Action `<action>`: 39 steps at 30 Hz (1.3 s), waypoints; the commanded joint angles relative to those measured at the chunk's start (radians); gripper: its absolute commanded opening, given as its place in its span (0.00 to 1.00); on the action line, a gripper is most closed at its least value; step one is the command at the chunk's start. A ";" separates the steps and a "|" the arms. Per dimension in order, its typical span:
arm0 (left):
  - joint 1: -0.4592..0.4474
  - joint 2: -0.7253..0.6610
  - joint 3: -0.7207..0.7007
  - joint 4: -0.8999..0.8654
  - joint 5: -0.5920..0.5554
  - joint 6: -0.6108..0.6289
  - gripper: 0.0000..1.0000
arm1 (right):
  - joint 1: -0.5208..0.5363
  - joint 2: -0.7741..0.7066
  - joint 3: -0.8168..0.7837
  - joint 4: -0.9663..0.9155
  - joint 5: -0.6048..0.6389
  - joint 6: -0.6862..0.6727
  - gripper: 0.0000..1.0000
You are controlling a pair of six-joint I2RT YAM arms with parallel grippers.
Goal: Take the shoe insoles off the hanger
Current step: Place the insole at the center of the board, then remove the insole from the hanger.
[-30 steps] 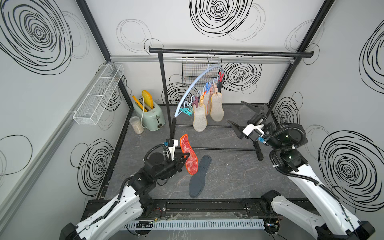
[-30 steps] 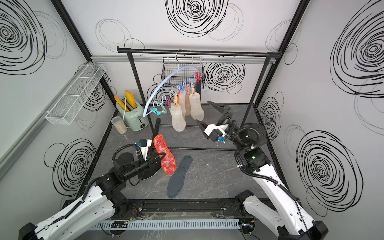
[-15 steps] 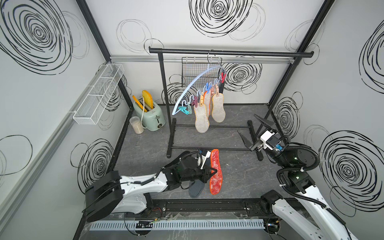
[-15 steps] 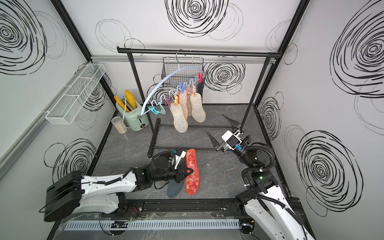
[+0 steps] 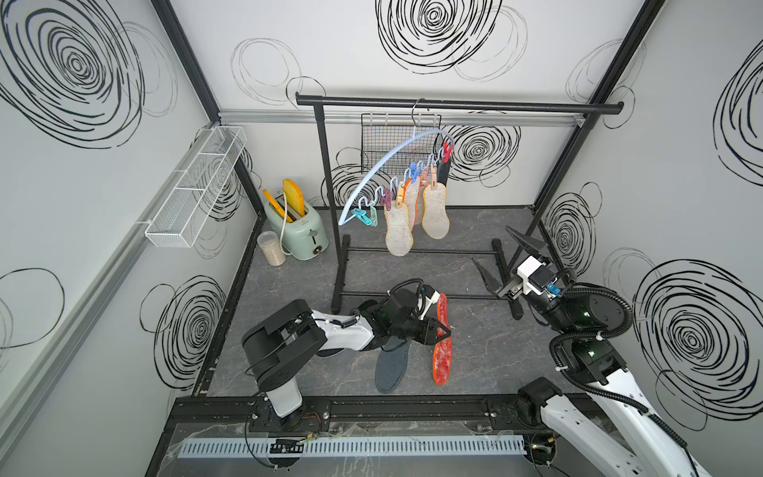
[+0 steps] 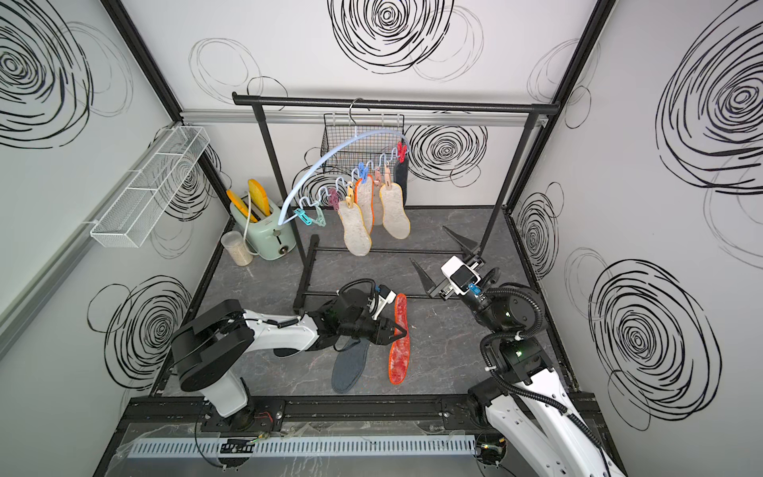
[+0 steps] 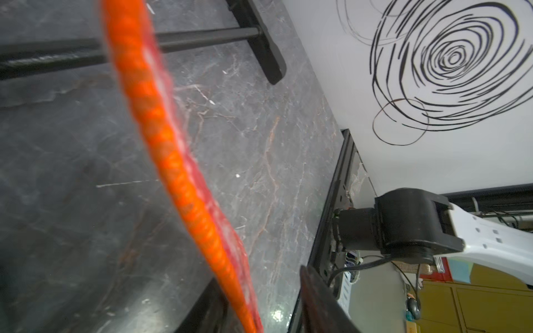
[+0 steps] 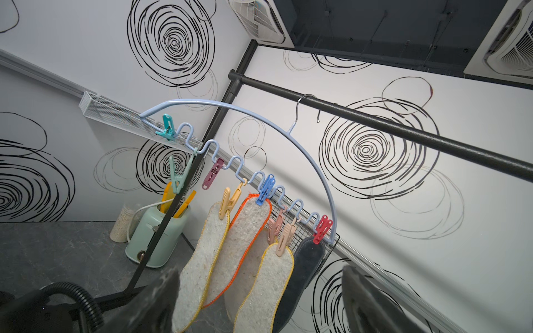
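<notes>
Lower centre-left, our left gripper [image 5: 441, 330] has just parted its jaws. The mottled red insole [image 5: 441, 355] it carried a moment ago is still tilted on edge between them beside the grey-blue insole [image 5: 390, 365], and three are off the hanger. Upper centre, the tilted hanger [image 5: 414, 136] still holds beige felt insoles [image 5: 398, 231], an orange-edged one and a dark one on its pegs. At right, our right gripper [image 5: 505, 261] waits wide open and empty.

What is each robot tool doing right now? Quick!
Left tool: open, jaws apart around the red insole, not pinching it.
Right tool: open, holding nothing.
</notes>
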 commanded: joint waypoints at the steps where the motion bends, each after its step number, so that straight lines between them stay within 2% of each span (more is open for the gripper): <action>1: 0.016 -0.005 0.035 -0.043 0.028 0.047 0.54 | -0.003 0.001 0.004 0.011 0.001 -0.002 0.89; 6: 0.053 -0.040 0.021 -0.143 0.013 0.099 0.62 | -0.002 0.013 0.007 0.015 -0.004 0.007 0.89; 13: 0.081 -0.133 0.033 -0.375 -0.084 0.218 0.69 | -0.001 0.024 0.008 0.023 -0.012 0.014 0.89; 17: 0.099 -0.193 0.047 -0.481 -0.102 0.276 0.69 | -0.003 0.025 0.001 0.027 -0.017 0.014 0.89; 22: 0.171 -0.318 0.017 -0.510 -0.094 0.281 0.67 | -0.001 0.032 -0.005 0.034 -0.030 0.024 0.89; 27: 0.231 -0.536 -0.046 -0.424 -0.168 0.274 0.65 | -0.001 0.045 0.002 0.030 -0.046 0.044 0.89; 31: 0.362 -0.642 -0.096 -0.255 -0.148 0.316 0.68 | 0.000 0.055 0.004 0.031 -0.070 0.065 0.89; 35: 0.536 -0.635 -0.155 0.059 -0.092 0.237 0.69 | 0.000 0.065 -0.001 0.044 -0.087 0.080 0.89; 39: 0.551 -0.538 -0.092 0.228 -0.084 0.332 0.72 | 0.003 0.064 -0.001 0.039 -0.097 0.080 0.89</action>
